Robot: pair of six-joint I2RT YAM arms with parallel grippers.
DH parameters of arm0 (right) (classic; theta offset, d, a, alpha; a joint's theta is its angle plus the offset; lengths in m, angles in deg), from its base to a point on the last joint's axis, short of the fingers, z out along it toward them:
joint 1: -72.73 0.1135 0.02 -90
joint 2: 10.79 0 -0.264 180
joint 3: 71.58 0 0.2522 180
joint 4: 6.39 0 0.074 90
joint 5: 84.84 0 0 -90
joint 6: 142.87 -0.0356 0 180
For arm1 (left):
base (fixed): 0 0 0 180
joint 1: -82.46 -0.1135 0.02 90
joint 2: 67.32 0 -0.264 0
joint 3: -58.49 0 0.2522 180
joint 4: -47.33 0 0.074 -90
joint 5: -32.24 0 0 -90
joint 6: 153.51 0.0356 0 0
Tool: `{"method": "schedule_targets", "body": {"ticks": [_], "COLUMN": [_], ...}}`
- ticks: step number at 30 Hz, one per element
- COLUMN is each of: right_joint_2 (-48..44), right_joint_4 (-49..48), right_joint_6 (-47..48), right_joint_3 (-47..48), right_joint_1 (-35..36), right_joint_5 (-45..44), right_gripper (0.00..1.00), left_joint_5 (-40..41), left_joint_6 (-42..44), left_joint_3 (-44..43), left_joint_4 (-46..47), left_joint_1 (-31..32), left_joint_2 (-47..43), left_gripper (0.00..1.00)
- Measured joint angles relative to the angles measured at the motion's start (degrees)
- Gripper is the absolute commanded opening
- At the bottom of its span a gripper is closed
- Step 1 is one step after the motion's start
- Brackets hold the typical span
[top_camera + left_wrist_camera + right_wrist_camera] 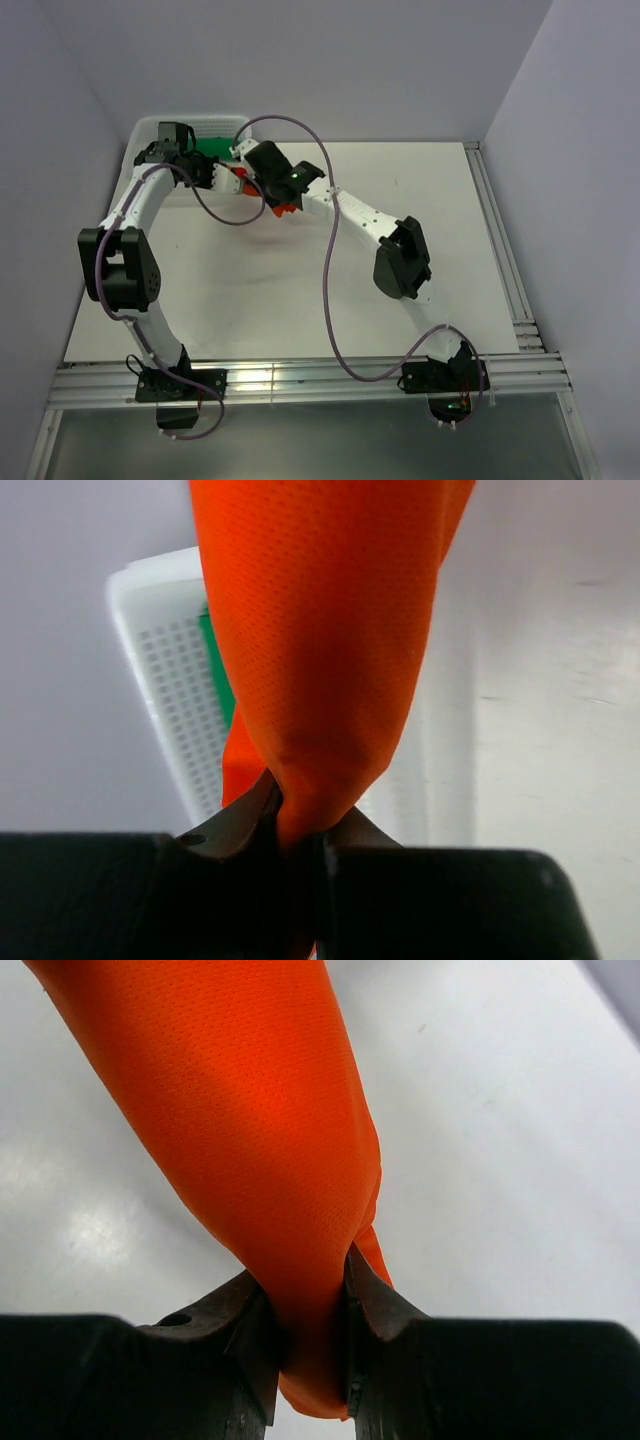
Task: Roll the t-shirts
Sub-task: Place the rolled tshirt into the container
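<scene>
The orange-red t-shirt [320,630] hangs bunched between both grippers, lifted off the white table. My left gripper [300,815] is shut on a fold of it, beside the basket. The right gripper [310,1305] is shut on another thick fold of the orange-red t-shirt [250,1130], above bare tabletop. From the top view only small orange patches [282,208] show under the two wrists, which meet at the back left. The green t-shirt [212,148] lies in the basket, and its edge [215,670] peeks out behind the orange cloth.
A white plastic mesh basket [150,127] stands at the table's back left corner against the wall, its perforated side [170,690] close to my left gripper. Walls close in the back and both sides. A purple cable [330,270] loops over the right arm.
</scene>
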Motion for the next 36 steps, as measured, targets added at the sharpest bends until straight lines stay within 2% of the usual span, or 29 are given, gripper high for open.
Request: {"method": "schedule_targets", "body": {"ticks": [7, 12, 19, 27, 36], "right_joint_2": [3.2, 5.8, 12.5, 10.3, 1.6], "right_joint_4": [-6.5, -11.8, -16.7, -21.2, -21.9], "right_joint_6": [1.2, 2.3, 2.3, 2.3, 2.1], "right_joint_3": [5.1, 4.8, 6.5, 1.2, -10.0], "right_joint_1": [-2.4, -3.5, -5.0, -5.9, -7.1], "right_joint_5": [-4.2, -7.3, -9.8, -10.6, -11.8], "right_gripper": [0.00, 0.00, 0.00, 0.00, 0.00], "left_joint_5": [-0.1, -0.1, -1.0, -1.0, -2.9], "left_joint_6": [-6.1, -9.9, -13.2, -16.0, -20.1], "left_joint_3": [-9.7, -10.5, -18.0, -19.5, -19.6], "left_joint_4": [7.4, 13.2, 13.1, 13.1, 9.4], "left_joint_1": [0.5, 1.0, 1.3, 2.7, 6.9], "left_joint_2": [7.6, 12.6, 24.1, 25.2, 24.7], "left_gripper": [0.00, 0.00, 0.00, 0.00, 0.00]}}
